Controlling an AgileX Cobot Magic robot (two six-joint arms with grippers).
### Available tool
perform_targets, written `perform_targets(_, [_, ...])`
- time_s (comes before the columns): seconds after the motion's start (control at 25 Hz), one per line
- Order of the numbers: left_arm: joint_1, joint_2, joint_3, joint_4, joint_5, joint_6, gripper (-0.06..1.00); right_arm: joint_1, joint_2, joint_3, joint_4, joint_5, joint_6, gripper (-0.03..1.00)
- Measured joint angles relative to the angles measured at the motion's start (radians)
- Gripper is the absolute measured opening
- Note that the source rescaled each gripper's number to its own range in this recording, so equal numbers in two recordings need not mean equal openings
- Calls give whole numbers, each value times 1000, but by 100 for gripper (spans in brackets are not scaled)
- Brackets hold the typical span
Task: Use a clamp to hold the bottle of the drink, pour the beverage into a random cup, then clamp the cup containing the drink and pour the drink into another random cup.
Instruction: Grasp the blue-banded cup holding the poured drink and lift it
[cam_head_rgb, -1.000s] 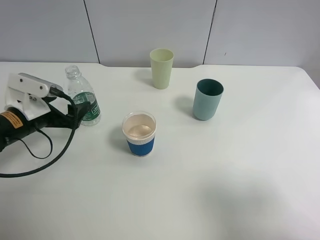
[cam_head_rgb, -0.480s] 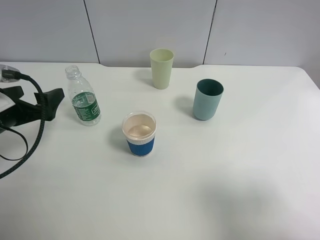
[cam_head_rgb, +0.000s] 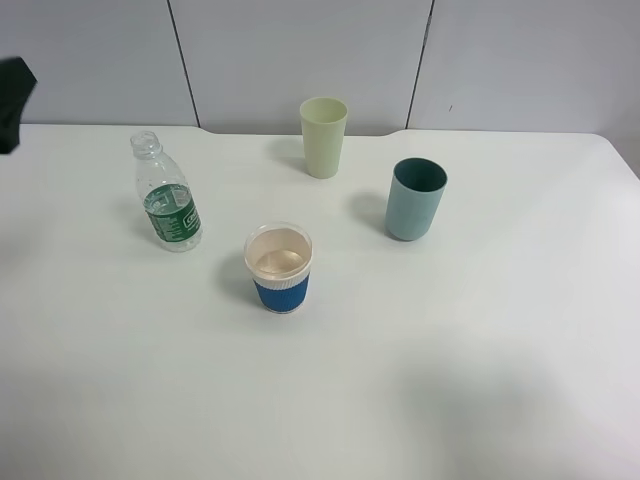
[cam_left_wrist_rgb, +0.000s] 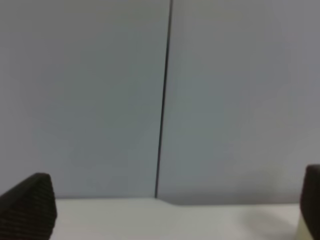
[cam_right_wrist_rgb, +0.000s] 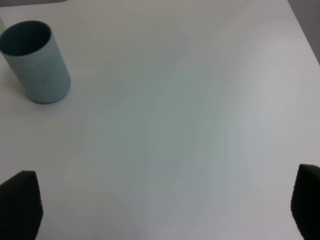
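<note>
The bottle of the drink, clear with a green label and no cap, stands upright at the left of the white table. The short cup with a blue sleeve stands in the middle, and a faint sheen shows low inside it. Farther back stands the tall pale yellow-green cup. My left gripper is open and empty, facing the back wall. Only a dark bit of it shows at the exterior view's left edge. My right gripper is open over bare table, out of the exterior view.
A teal-blue cup stands to the right of the centre, and the right wrist view shows it well ahead of my right fingers. Grey wall panels rise behind the table's far edge.
My left arm has pulled back from beside the bottle, leftward and up, almost out of the exterior view. The bottle and the cups have not moved.
</note>
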Motion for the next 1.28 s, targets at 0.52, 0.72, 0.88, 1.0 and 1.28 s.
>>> perform_targets(0.52, [0,-367,-464,95,896,9,99,0,0,0,0,0,0,100])
perform_targets(0.72, [0,-482,-527,127,1111,46,99,0,0,0,0,0,0,100])
perform_targets(0.88, [0,-555,-537,119,1290,50,99,0,0,0,0,0,0,100])
perform_targets(1.0, [0,-602,-537,82,1416,50,99,0,0,0,0,0,0,100])
perform_targets(1.28, [0,-706,-526,30,1621,51,99,0,0,0,0,0,0,100])
